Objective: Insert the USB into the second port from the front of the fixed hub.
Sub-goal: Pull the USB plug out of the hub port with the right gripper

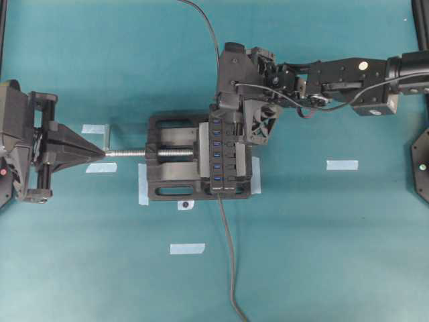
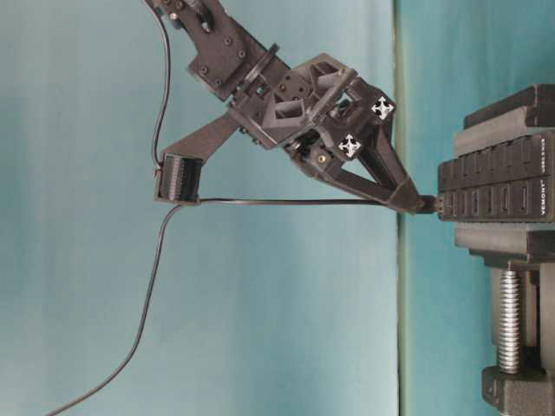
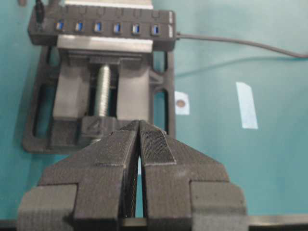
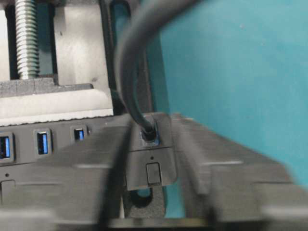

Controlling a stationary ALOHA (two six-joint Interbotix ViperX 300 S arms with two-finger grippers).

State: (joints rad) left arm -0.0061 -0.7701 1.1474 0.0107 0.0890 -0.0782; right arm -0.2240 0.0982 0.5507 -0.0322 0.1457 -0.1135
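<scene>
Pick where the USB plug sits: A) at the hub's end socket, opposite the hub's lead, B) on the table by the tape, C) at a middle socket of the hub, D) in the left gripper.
A: the USB stands at the last socket of the fixed hub, at the end opposite its lead.

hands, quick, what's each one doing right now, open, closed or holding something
Left hand: closed, holding nothing.
Right hand: partly open around the USB at the end port of the fixed hub; not gripping it.

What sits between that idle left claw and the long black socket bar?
The black vise, its silver screw pointing at the left gripper; the hub lies beyond. Overhead view.
</scene>
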